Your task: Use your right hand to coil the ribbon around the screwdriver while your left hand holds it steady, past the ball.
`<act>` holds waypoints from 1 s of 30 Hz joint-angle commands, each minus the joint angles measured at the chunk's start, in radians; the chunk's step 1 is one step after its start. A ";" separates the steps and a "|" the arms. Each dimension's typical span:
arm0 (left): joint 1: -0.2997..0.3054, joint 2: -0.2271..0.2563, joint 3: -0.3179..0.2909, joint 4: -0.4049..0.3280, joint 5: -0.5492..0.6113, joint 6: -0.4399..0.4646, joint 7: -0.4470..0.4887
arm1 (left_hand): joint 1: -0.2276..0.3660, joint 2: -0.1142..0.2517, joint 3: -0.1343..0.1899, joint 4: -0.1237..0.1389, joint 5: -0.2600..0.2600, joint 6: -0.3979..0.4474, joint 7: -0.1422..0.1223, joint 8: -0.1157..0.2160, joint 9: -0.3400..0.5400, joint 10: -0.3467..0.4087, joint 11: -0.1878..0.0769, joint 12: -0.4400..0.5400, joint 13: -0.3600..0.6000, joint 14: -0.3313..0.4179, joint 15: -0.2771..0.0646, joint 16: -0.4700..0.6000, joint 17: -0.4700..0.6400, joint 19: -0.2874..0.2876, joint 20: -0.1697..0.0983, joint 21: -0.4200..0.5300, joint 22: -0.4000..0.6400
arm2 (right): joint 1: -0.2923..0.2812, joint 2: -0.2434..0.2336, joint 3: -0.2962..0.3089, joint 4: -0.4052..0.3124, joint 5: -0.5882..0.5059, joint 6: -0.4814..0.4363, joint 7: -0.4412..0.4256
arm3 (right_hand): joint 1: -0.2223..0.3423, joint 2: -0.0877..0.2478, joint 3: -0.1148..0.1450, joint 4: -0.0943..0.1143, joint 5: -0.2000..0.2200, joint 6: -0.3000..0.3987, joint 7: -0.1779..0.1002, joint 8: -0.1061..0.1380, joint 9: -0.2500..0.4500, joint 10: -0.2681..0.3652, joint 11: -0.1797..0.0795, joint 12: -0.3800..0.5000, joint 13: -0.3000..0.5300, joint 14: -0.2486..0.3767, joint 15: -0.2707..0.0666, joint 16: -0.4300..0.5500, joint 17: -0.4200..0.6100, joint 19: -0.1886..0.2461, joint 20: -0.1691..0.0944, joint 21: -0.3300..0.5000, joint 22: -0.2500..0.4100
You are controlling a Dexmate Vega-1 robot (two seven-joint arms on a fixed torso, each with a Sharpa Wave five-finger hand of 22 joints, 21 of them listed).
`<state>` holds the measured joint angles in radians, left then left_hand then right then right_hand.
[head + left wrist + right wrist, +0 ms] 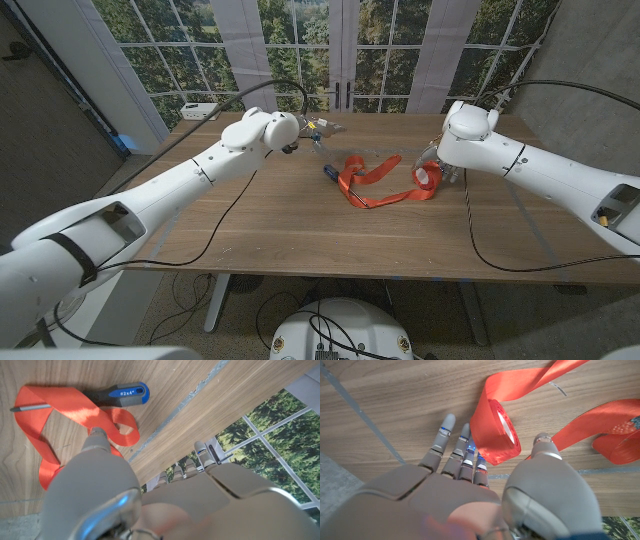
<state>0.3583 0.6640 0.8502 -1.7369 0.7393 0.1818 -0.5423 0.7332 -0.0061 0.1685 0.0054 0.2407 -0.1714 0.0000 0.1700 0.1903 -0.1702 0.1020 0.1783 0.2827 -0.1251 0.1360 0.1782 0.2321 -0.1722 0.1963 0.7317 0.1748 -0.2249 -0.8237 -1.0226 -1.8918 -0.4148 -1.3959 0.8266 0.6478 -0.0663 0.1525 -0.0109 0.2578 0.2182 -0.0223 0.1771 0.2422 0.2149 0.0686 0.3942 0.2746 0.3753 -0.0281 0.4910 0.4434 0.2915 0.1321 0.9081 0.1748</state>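
1. Wooden table (300, 225), with a seam line running across its top.
2. White power strip (199, 110) at the far left corner of the table.
3. Black cable (215, 235) trailing over the left half of the tabletop.
4. Paned windows (300, 40) behind, trees outside.

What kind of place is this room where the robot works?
Probably an office or lab room: a long wooden table stands before tall grid-paned windows facing green trees, a white power strip rests at its far corner, and black cables trail across it.

ribbon (385, 180) draped over screwdriver (329, 171), mid-table (300, 230).
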 commanded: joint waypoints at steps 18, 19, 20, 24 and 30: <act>0.207 0.013 -0.229 0.126 -0.388 -0.356 0.582 | -0.127 0.047 -0.036 0.069 -0.026 0.068 -0.071 0.045 -0.006 0.035 -0.025 0.051 -0.032 0.017 -0.048 0.030 -0.023 -0.007 -0.004 -0.032 0.004 | -0.568 -0.072 0.524 -0.266 0.404 0.561 -1.008 | -0.037 0.005 -0.045 0.019 0.042 0.013 -0.008 0.052 -0.022 -0.037 -0.010 -0.061 -0.023 -0.149 0.036 -0.105 -0.050 -0.146 0.032 -0.125 -0.002; 0.213 0.007 -0.237 0.138 -0.414 -0.375 0.592 | -0.130 0.049 -0.036 0.070 -0.026 0.069 -0.072 0.045 -0.006 0.036 -0.025 0.050 -0.033 0.020 -0.050 0.031 -0.024 -0.003 -0.007 -0.032 0.004 | -0.587 -0.067 0.537 -0.256 0.409 0.608 -1.033 | -0.031 0.009 -0.042 0.017 0.044 0.016 -0.008 0.053 -0.023 -0.035 -0.013 -0.062 -0.024 -0.153 0.040 -0.107 -0.051 -0.144 0.031 -0.127 -0.002; 0.213 0.007 -0.241 0.142 -0.442 -0.380 0.576 | -0.132 0.051 -0.036 0.071 -0.027 0.072 -0.076 0.045 -0.006 0.038 -0.025 0.051 -0.034 0.023 -0.052 0.032 -0.024 -0.001 -0.007 -0.032 0.004 | -0.608 -0.045 0.551 -0.250 0.409 0.629 -1.080 | -0.023 0.014 -0.039 0.013 0.046 0.025 -0.009 0.055 -0.024 -0.036 -0.011 -0.065 -0.026 -0.167 0.043 -0.115 -0.055 -0.143 0.026 -0.130 -0.003; 0.217 0.019 -0.242 0.149 -0.465 -0.399 0.561 | -0.158 0.073 -0.037 0.088 -0.030 0.079 -0.094 0.040 -0.007 0.028 -0.036 0.044 -0.042 0.025 -0.054 0.031 -0.027 0.006 -0.008 -0.037 0.004 | -0.681 -0.032 0.622 -0.160 0.485 0.919 -1.105 | 0.007 0.081 -0.007 0.010 0.052 0.049 -0.006 0.059 -0.028 -0.033 -0.005 -0.077 -0.035 -0.187 0.040 -0.128 -0.067 -0.132 0.010 -0.145 -0.004; 0.266 -0.026 -0.285 0.227 -0.589 -0.513 0.637 | -0.204 0.102 -0.044 0.114 -0.034 0.081 -0.119 0.031 -0.009 0.052 -0.052 0.050 -0.055 0.032 -0.067 0.032 -0.032 0.023 -0.019 -0.044 0.004 | -0.701 0.025 0.622 -0.004 0.490 1.242 -1.148 | 0.038 0.169 0.038 0.004 0.028 0.065 -0.005 0.054 -0.033 -0.049 -0.009 -0.104 -0.050 -0.208 0.034 -0.152 -0.093 -0.140 -0.048 -0.176 -0.006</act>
<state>0.5610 0.6810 0.6258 -1.6097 0.3318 -0.1675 -0.0168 0.5509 0.0889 0.1240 0.1077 0.2128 -0.1004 -0.1065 0.2032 0.1814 -0.1389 0.0564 0.2216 0.2309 -0.0993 0.0811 0.2043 0.1997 -0.1590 0.1836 0.6913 0.1769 -0.7867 -0.8681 -0.4896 -2.0805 0.0217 -0.8700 -0.1059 0.6819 0.0779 0.1778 -0.0093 0.2946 0.2718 -0.0269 0.2307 0.2090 0.1716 0.0590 0.2959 0.2270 0.1688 0.0036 0.3435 0.3546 0.1477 0.1072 0.7379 0.1672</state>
